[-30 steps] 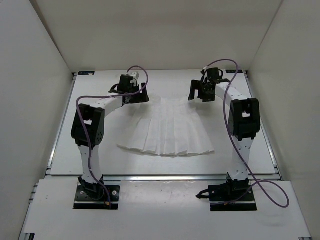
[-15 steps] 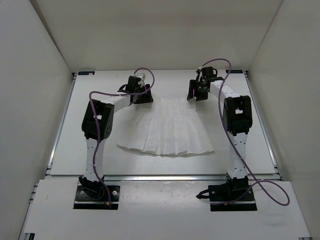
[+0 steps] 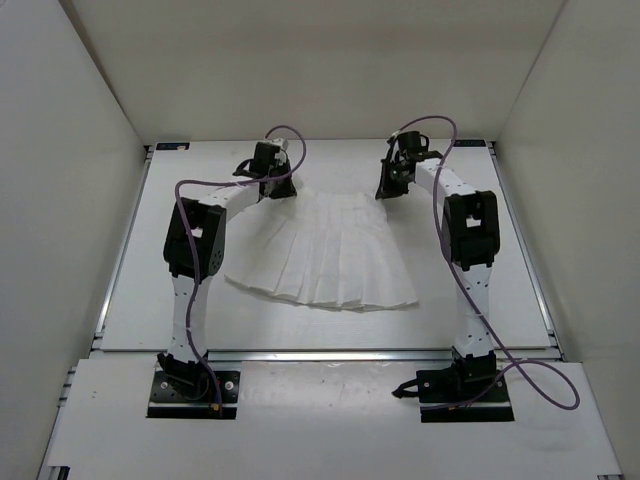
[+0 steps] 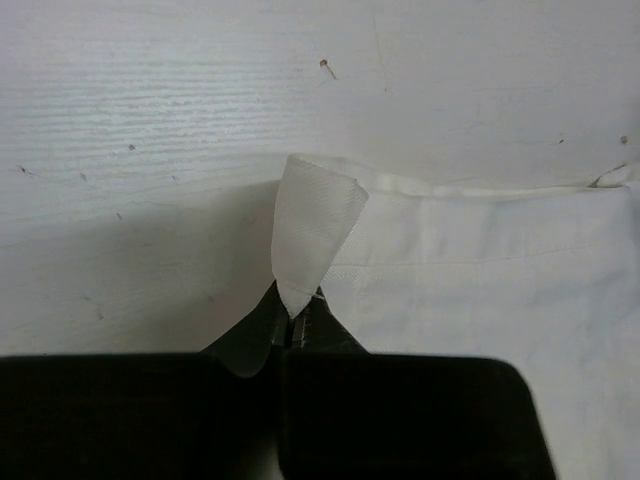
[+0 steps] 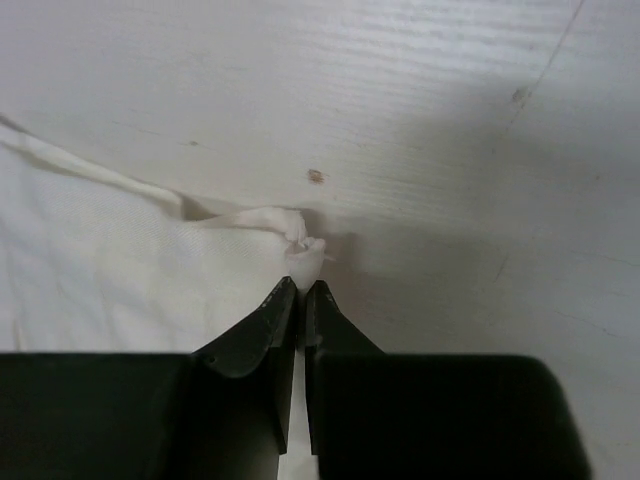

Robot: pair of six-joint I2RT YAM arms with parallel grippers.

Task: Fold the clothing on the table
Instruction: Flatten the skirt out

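Left jaws: clenched on clothing (image 3: pixel 325 250), waistband's left corner (image 4: pixel 310 230).
Right jaws: clenched on right corner (image 5: pixel 303 252).
Clothing: spread at middle of table (image 3: pixel 140 290), waistband toward far edge.
Reason: paired corner pinches, likely to lift the waistband off the table.

Left fingers (image 4: pixel 252 343), right fingers (image 5: pixel 262 335) tightly together.
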